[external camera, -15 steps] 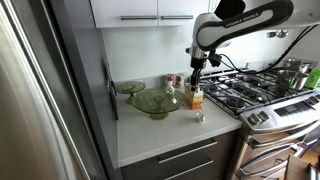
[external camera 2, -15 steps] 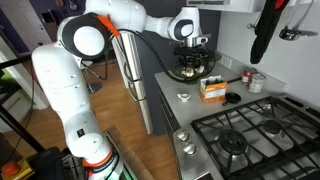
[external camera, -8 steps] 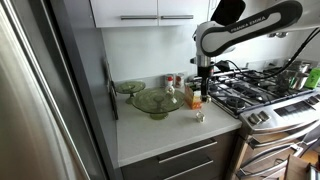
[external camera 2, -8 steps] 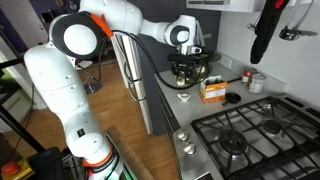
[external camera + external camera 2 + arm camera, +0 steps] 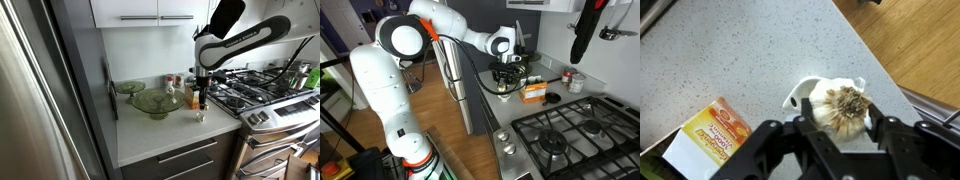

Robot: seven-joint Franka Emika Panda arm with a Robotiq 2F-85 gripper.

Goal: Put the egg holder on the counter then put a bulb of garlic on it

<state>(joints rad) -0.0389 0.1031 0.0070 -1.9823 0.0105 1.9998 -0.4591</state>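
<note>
In the wrist view my gripper (image 5: 840, 118) is shut on a bulb of garlic (image 5: 840, 106), root end facing the camera. Directly beneath it the small white egg holder (image 5: 806, 92) sits on the speckled pale counter (image 5: 750, 50), partly hidden by the bulb. In both exterior views the gripper (image 5: 201, 100) (image 5: 506, 82) hangs just above the egg holder (image 5: 199, 116) (image 5: 505, 95) near the counter's front edge. The garlic is only a small pale shape in the exterior views.
An orange-and-white carton (image 5: 702, 140) (image 5: 194, 97) (image 5: 532, 91) stands beside the egg holder. Green glass bowls (image 5: 156, 101) sit further back on the counter. The steel gas stove (image 5: 260, 92) (image 5: 570, 135) borders the counter. A refrigerator (image 5: 50, 90) stands at the counter's other end.
The gripper, holding the garlic, has come down from above the carton toward the egg holder at the counter's front edge.
</note>
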